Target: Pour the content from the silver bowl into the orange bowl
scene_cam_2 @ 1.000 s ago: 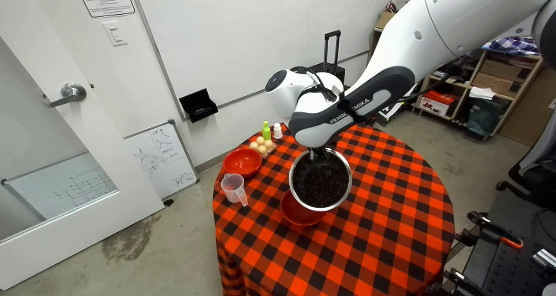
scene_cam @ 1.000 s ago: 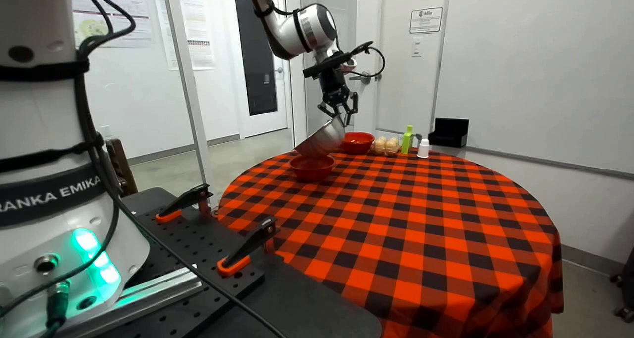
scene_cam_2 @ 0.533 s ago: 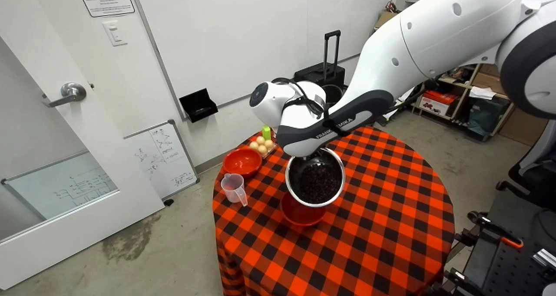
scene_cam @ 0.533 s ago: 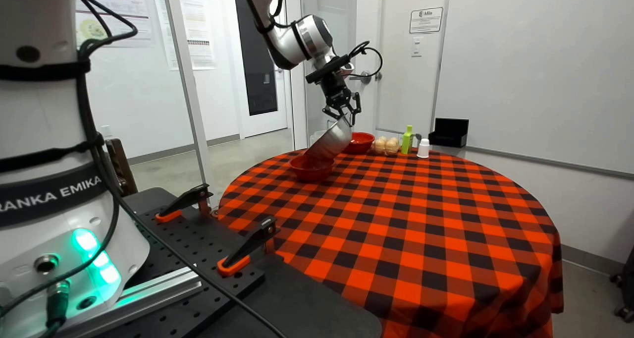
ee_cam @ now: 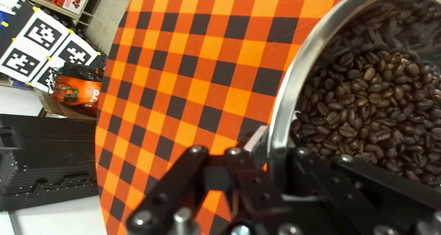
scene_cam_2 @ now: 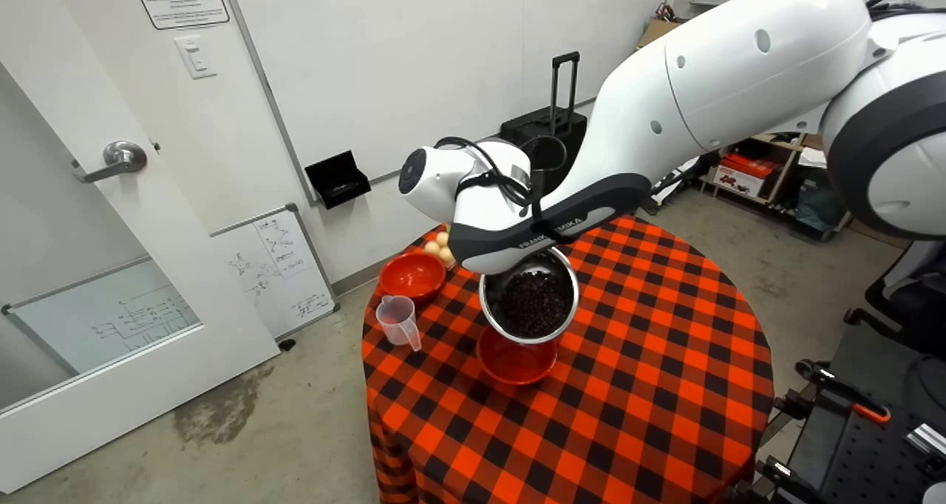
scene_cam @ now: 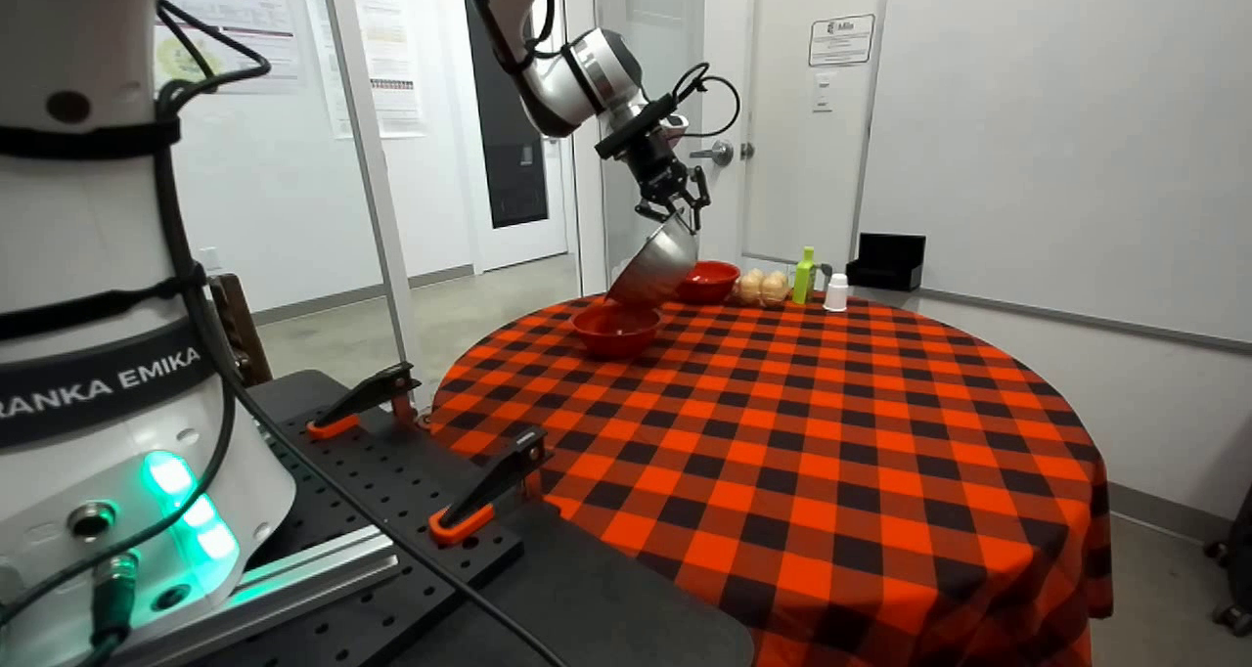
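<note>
Since a second ago the silver bowl [scene_cam: 659, 264] has shifted slightly away from the left edge of the round table [scene_cam: 841, 491] in an exterior view, and the arm [scene_cam: 577, 75] above it has moved too. The orange bowl [scene_cam: 616, 337] has stayed put.

Leftmost on the table, near that left edge, the orange bowl sits upright, a plain round shape with a smooth wall. Just above it and to its right hangs the silver bowl, tilted, its lower lip toward the orange bowl; whether the two touch cannot be told. It lies below the gripper [ee_cam: 275, 147], which grips its upper rim, one finger outside the wall and one inside in the wrist view. Next, by the far edge, stands a red-orange bowl [scene_cam: 710, 284], partly hidden by the silver one. Farther right along that edge come pale egg-shaped pieces [scene_cam: 762, 289] in clear packaging, a lime-green bottle [scene_cam: 803, 278] and a small white container [scene_cam: 835, 293].

Across the wrist view, left to right, run matte checked cloth [ee_cam: 193, 76], the curved, polished metal rim, then coffee beans [ee_cam: 372, 111]: dark brown, glossy ovals, some creased lengthwise, heaped inside the silver bowl and mirrored blurrily on its wall.
</note>
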`<state>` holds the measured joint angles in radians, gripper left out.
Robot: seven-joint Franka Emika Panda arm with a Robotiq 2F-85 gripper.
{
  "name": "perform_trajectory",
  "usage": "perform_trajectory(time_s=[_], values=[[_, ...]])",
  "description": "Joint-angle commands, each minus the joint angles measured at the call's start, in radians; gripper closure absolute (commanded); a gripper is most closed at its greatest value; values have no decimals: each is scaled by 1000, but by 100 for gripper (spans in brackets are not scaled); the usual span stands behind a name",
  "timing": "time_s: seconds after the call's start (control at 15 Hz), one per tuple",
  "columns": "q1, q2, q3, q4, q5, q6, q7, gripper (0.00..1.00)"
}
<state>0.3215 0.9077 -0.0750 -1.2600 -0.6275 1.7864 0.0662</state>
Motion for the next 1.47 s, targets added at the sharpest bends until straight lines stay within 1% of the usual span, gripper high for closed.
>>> perform_trajectory(time_s=[0.0, 0.27, 0.87, 1.13, 1.4], values=[[50, 21, -8, 60, -55, -75, 26, 98], [87, 28, -9, 68, -136, -105, 51, 98], [114, 72, 0, 55, -310, -126, 109, 98], [125, 96, 11, 58, -357, -161, 129, 98], [133, 108, 24, 71, -378, -207, 143, 98]])
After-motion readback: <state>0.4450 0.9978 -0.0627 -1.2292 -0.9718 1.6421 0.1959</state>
